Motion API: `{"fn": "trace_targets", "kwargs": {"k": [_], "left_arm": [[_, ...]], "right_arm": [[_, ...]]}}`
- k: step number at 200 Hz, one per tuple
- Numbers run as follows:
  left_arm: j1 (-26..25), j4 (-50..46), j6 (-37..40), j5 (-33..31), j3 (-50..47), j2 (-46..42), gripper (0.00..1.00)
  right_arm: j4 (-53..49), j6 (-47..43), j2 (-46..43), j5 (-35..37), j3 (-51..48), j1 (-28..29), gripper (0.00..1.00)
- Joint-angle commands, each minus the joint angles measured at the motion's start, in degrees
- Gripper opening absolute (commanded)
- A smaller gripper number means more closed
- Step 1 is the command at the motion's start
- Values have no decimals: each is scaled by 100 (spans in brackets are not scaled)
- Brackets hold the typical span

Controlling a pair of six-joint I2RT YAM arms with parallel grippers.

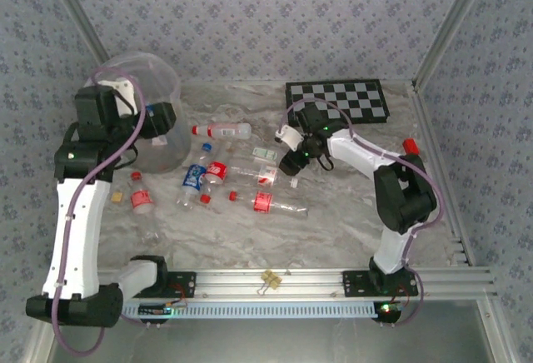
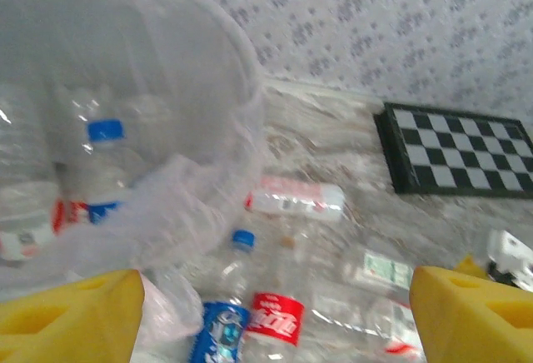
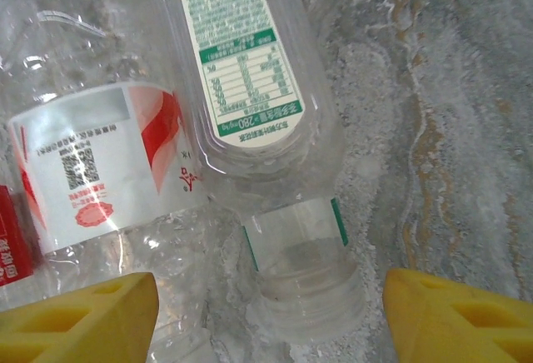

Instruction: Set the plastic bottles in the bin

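The bin (image 1: 137, 88) stands at the back left, with plastic bottles (image 2: 92, 171) showing through its frosted wall (image 2: 166, 88). Several more bottles lie on the table's middle: one with a white label (image 1: 223, 130), one blue-labelled (image 1: 195, 176), one red-labelled (image 1: 263, 203). My left gripper (image 1: 171, 120) hangs beside the bin's right side, open and empty (image 2: 275, 321). My right gripper (image 1: 281, 151) is low over a clear bottle with a green-and-white label (image 3: 250, 55). Its yellow fingers (image 3: 79, 317) straddle that bottle's uncapped neck (image 3: 308, 296), with a gap on each side.
A black-and-white checkerboard (image 1: 337, 101) lies at the back right. A small red cap (image 1: 294, 182) sits at the table's right edge. A binder clip (image 1: 271, 278) rests on the front rail. Patterned walls close the table in on three sides.
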Motion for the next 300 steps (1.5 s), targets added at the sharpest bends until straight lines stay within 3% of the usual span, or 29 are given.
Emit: {"fn": "trace_targets", "kwargs": {"k": [1, 24, 85, 164, 219, 226, 300], "left_arm": [[-106, 388, -329, 561, -449, -296, 83], [-109, 379, -335, 166, -819, -431, 83], [-105, 480, -596, 258, -942, -544, 83], [-228, 609, -969, 636, -679, -575, 81], [-400, 732, -1103, 645, -644, -521, 81], [-453, 744, -1146, 649, -656, -518, 81], [-1721, 1376, -1272, 659, -318, 120, 81]], "right_arm": [[-313, -283, 264, -124, 261, -76, 73], [-364, -369, 502, 53, 359, -74, 76], [-371, -326, 970, -142, 626, -127, 76], [-441, -310, 491, -289, 560, -350, 49], [-408, -201, -53, -273, 275, -505, 45], [-367, -145, -120, -273, 215, -511, 41], [64, 416, -1315, 48, -879, -737, 40]]}}
